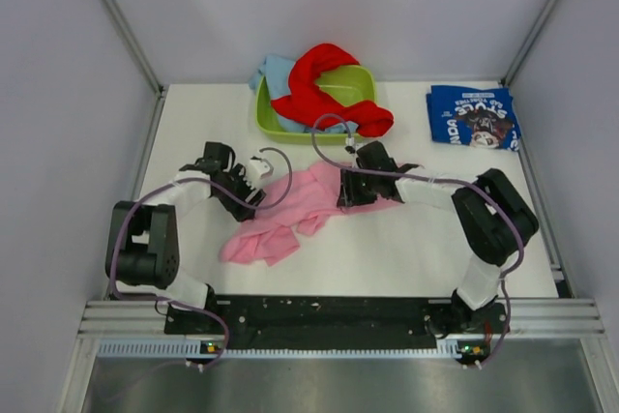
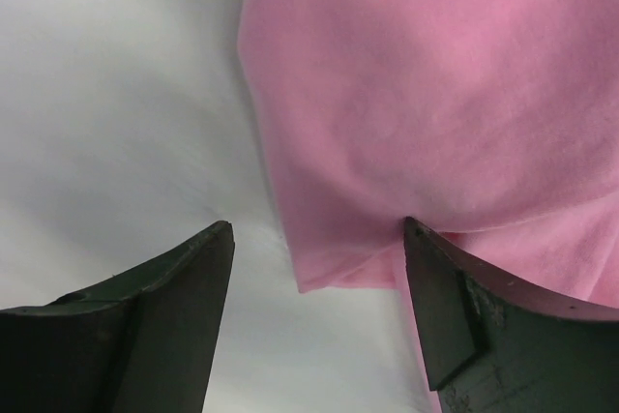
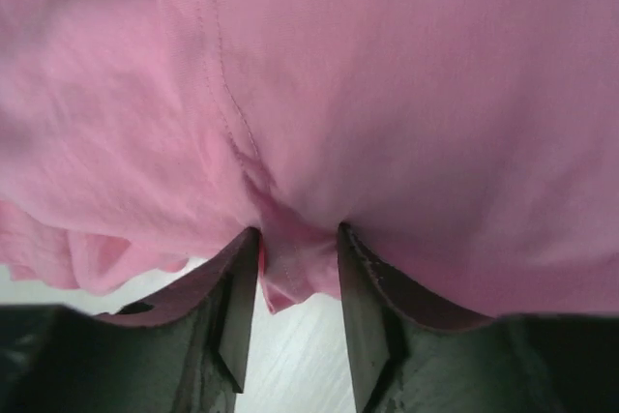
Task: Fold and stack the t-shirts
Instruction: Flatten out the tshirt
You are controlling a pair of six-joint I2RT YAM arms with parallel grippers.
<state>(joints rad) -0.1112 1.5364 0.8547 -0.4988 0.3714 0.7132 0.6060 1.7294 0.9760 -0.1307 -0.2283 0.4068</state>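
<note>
The pink shirt (image 1: 285, 215) is seen crumpled at the middle of the table (image 1: 406, 258), spread from the near left toward the far right. The right gripper (image 3: 298, 273) is closing on its near edge. In the right wrist view a fold of pink cloth lies between the two fingers (image 3: 232, 307), and the rest of the cloth is bunched above them.

The left gripper (image 2: 319, 268) is held at the shirt's far left edge with its jaws wide apart, and nothing is gripped between them. In the left wrist view a corner of pink cloth is shown in the gap, close against the finger (image 2: 503, 326) on the right of that view, while bare table is seen by the other finger. Whether cloth and finger touch cannot be told.

The navy shirt (image 1: 474, 118) is laid folded and flat at the far right of the table, print upward, well apart from the pink one. The tub (image 1: 266, 121) is set at the far middle of the table. The red shirt (image 1: 329, 94) is draped across it and hangs over its near right rim. The light blue shirt (image 1: 274, 73) is bunched at its far left side, partly under the red one.
</note>
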